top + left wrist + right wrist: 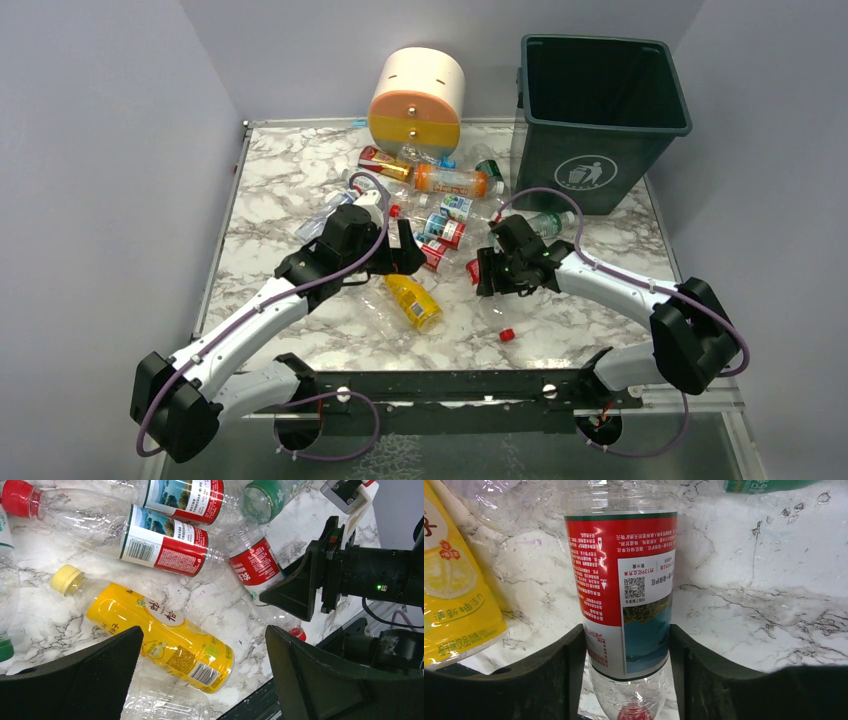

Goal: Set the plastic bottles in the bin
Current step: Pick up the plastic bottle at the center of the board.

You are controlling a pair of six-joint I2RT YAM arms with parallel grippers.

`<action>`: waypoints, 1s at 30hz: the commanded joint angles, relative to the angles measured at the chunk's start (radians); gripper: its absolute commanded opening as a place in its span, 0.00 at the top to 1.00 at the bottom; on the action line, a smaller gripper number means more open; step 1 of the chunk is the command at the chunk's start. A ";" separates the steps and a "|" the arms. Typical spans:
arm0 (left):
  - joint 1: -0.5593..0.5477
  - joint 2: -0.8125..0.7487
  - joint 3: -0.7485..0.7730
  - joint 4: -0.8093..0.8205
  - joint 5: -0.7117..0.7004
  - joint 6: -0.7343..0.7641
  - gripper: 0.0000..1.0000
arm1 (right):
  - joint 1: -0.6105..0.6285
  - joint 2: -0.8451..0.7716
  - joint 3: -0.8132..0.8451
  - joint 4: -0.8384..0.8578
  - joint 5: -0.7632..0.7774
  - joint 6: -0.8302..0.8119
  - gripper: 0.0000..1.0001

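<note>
**Right end effector [626,635] clamped on a red-labelled bottle [621,580]**

Our right fingers press both sides of the bottle, which lies around the middle of the worktop [300,180], towards its near edge. The bin [590,170] stands at the far right corner. The left end effector [204,632] hangs open over a yellow bottle [160,635].

We judge the grip sits close to the cap end, so the body may droop on lifting. The thin plastic could also buckle and slip out, or the lift could nudge the yellow bottle just beside it.

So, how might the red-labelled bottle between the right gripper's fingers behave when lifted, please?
The red-labelled bottle looks empty, so probably light. Its thin clear wall may dent under the right gripper. Being round, it could roll if dropped.
</note>
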 commanded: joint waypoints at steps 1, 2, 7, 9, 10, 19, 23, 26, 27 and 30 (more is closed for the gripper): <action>-0.007 -0.015 -0.017 0.017 -0.024 0.003 0.01 | 0.008 -0.011 0.009 0.009 0.021 0.001 0.45; -0.007 -0.016 -0.023 0.023 -0.023 0.000 0.01 | 0.007 -0.021 0.016 0.000 0.020 0.000 0.46; -0.008 -0.009 -0.041 0.045 -0.008 -0.009 0.01 | 0.007 -0.094 0.054 -0.044 0.019 -0.001 0.50; -0.008 -0.007 -0.039 0.048 -0.006 -0.008 0.01 | 0.007 -0.125 0.082 -0.070 0.020 -0.005 0.50; -0.008 -0.007 -0.040 0.049 -0.006 -0.007 0.01 | 0.007 -0.144 0.099 -0.091 0.023 -0.008 0.50; -0.008 0.001 -0.048 0.068 0.000 -0.008 0.01 | 0.007 -0.216 0.335 -0.219 0.093 -0.055 0.50; -0.008 0.002 -0.051 0.075 0.005 -0.009 0.01 | 0.008 -0.192 0.479 -0.249 0.119 -0.090 0.50; -0.008 0.000 -0.053 0.076 0.007 -0.006 0.01 | 0.008 -0.156 0.578 -0.258 0.144 -0.118 0.50; -0.008 -0.003 -0.056 0.076 0.009 -0.006 0.01 | 0.007 -0.104 0.676 -0.258 0.176 -0.149 0.50; -0.008 -0.006 -0.059 0.076 0.013 -0.006 0.01 | 0.006 -0.051 0.783 -0.259 0.219 -0.182 0.50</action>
